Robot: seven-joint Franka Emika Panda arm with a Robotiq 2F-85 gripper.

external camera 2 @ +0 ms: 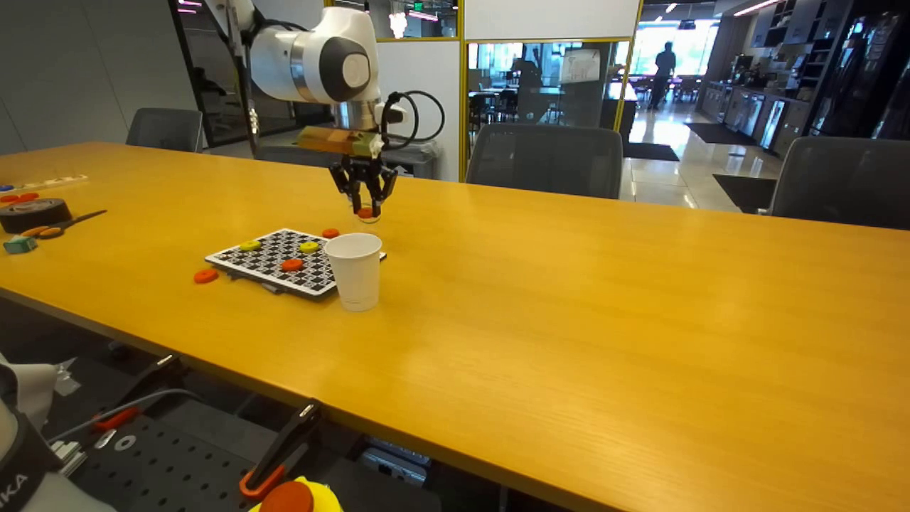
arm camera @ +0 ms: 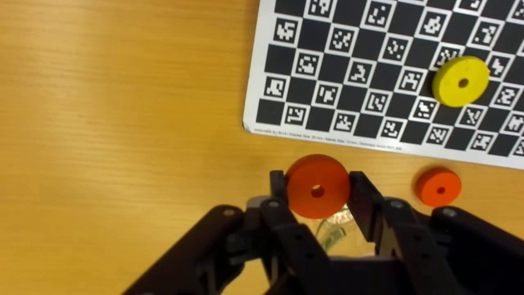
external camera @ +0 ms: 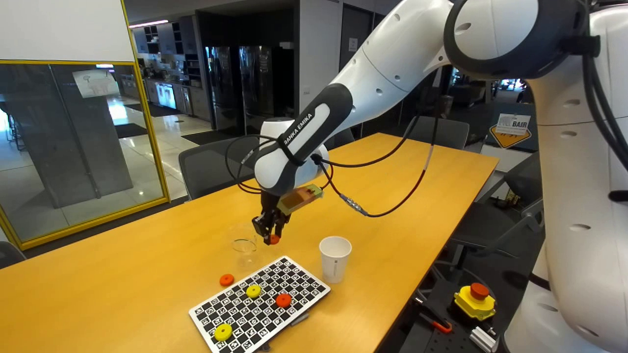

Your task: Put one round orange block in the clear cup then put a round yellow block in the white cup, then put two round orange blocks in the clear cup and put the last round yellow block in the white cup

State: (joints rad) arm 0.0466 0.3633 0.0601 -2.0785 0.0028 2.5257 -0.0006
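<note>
Black and two-fingered, the gripper was seen in an exterior view with its jaws closed on a round orange-red block, held raised above the yellowish wooden table. To the left of this held block, the clear see-through cup was stood upright, faintly outlined against the wood. Nearer, a black-and-white checkered board was laid; on it a round yellow block was placed near the middle, another round yellow block at the near left, and a second orange-red block toward the right. A third orange-red block was set on the table just beside the board's far left edge, and an opaque white tapered cup was stood upright to the right.

In an exterior view, a fourth orange-red block was shown on the table at the board's near left, with a dark roll of tape, orange-handled scissors and a green block farther left. Whether the held block was directly over the clear cup's mouth could not be told.

In the wrist view, the held block was pinched by its rim between both fingers, with the clear cup partly hidden behind.
</note>
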